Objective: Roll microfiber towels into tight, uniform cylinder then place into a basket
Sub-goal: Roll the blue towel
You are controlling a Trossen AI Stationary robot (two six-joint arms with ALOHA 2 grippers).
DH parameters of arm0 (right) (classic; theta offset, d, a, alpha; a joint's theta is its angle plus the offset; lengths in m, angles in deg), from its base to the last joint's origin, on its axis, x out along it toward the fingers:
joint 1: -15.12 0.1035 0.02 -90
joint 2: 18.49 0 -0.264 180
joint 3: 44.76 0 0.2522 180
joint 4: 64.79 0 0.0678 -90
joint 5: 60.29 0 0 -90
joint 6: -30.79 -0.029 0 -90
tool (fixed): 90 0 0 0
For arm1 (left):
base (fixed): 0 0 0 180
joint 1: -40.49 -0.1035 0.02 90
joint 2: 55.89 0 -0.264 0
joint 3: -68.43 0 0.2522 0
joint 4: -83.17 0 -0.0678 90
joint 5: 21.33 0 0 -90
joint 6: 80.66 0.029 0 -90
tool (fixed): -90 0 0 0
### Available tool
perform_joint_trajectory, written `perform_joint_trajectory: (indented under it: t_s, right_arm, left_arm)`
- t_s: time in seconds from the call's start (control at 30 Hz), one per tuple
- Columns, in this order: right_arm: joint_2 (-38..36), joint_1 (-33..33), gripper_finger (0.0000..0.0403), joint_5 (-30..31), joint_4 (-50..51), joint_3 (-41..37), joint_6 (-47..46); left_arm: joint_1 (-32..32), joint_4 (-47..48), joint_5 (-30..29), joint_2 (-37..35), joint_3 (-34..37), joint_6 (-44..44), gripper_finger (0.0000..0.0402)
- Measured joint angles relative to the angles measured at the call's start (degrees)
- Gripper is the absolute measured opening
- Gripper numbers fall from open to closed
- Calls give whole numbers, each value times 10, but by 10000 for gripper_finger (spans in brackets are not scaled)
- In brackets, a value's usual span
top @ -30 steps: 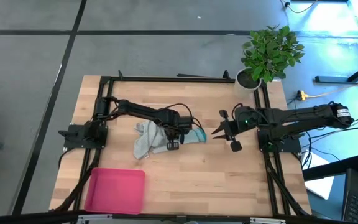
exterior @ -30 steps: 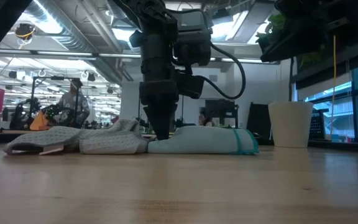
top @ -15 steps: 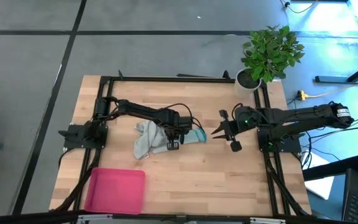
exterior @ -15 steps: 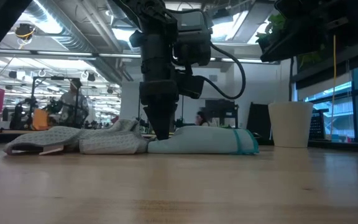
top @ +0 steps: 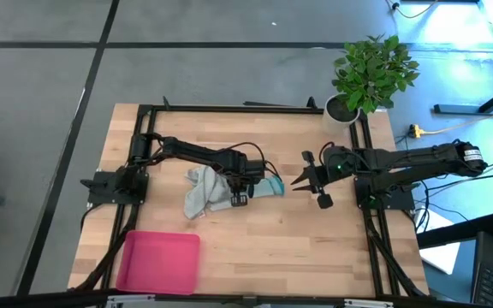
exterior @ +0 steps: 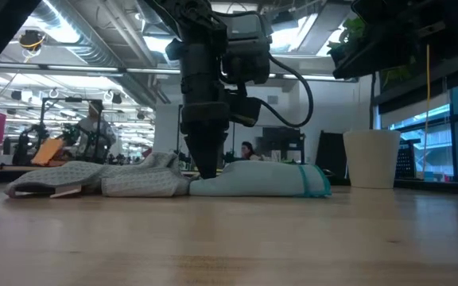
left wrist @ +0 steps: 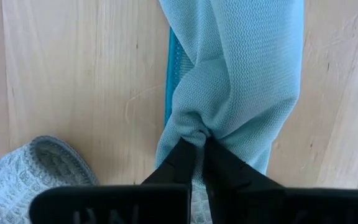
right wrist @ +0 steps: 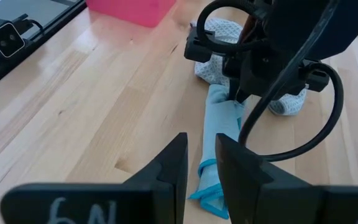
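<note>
My black left gripper (left wrist: 194, 158) pinches a pale teal towel (left wrist: 241, 81) with fine zigzag weave and brighter blue edging. Beside it lies a light grey waffle-textured towel (top: 202, 190). The tray (top: 159, 261) is pink-red, the surface (top: 281, 239) light wood grain.

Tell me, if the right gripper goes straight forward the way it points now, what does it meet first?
Probably the blue towel roll, which lies ahead of the right gripper with the left gripper pinching it; depth is uncertain.
</note>
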Motion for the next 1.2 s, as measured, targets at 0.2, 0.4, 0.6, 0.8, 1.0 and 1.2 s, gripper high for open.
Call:
perform_joint_trajectory:
  t_s: [0.2, 0.4, 0.6, 0.8, 1.0, 1.2]
  right_arm:
    - [0, 0, 84, 0, 0, 0, 0]
    - [0, 0, 84, 0, 0, 0, 0]
    - [0, 0, 84, 0, 0, 0, 0]
    - [0, 0, 84, 0, 0, 0, 0]
    - [0, 0, 84, 0, 0, 0, 0]
    - [0, 0, 84, 0, 0, 0, 0]
  left_arm:
    - [-1, 0, -12, 0, 0, -2, 35]
    - [-2, 0, -15, 0, 0, 0, 83]
    - [-2, 0, -32, 0, 0, 2, 145]
    - [-3, 0, -36, 0, 0, 1, 196]
    - [-4, -1, -36, 0, 0, 0, 245]
    - [-13, 6, -34, -5, 0, -2, 307]
